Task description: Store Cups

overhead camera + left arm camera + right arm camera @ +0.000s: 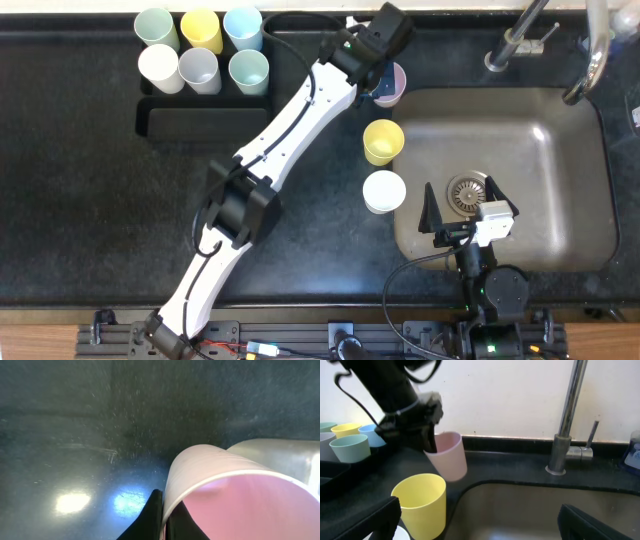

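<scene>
Left gripper (166,519) pinching pink cup (200,467) rim, apparently lifted, right gripper (465,208) wide open

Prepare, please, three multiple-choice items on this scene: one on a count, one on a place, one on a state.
1. How many cups stand in the black plastic tray? A four; B six; C eight.
2. Where is the pink plastic cup? A in that tray; B in the left gripper; C on the tap.
3. How is the right gripper? A open, empty; B shut on a yellow cup; C shut on the tap.
B: two rows of three. B: its fingers pinch the rim. A: jaws wide apart above the steel sink.
</scene>
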Robot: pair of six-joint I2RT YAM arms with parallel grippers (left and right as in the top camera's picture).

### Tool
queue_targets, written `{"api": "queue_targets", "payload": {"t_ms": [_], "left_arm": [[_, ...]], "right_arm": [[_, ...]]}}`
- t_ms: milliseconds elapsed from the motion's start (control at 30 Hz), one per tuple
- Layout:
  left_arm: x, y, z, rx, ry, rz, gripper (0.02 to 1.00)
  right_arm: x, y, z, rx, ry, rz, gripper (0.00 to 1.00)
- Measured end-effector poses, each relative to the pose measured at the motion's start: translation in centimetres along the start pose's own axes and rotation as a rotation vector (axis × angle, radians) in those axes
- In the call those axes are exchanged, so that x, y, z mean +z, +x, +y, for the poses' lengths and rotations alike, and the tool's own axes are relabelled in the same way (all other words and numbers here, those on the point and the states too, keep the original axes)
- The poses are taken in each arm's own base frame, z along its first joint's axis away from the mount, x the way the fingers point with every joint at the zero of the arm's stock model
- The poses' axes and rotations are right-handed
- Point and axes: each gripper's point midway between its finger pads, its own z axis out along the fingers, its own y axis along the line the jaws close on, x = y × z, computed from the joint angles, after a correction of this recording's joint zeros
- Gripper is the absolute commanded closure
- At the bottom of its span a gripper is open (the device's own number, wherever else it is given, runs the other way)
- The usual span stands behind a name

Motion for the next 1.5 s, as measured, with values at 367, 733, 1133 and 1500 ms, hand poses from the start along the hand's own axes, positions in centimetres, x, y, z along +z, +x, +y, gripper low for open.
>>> {"api": "queue_targets", "payload": {"t_ms": [367,733,1133,1500], "left_arm": [[-24.1,-4.6,10.3,-0.299,-0.17,-0.351,0.982],[-30.1,-5.4,30.3,-0.85,-0.338,-0.448,0.982],[-18.0,1.8,37.8,-1.169,-0.422,-0.205,0.982],[-15.8,3.5,38.9,-1.218,-0.419,-0.164,0.982]], "right_arm": [[0.0,0.0,0.0,0.0,0.0,0.0,0.003],[0.0,0.0,0.0,0.0,0.0,0.0,0.005],[0.0,0.0,0.0,0.001,0.0,0.0,0.003],[0.0,0.0,0.0,0.001,0.0,-0.001,0.003]]}}
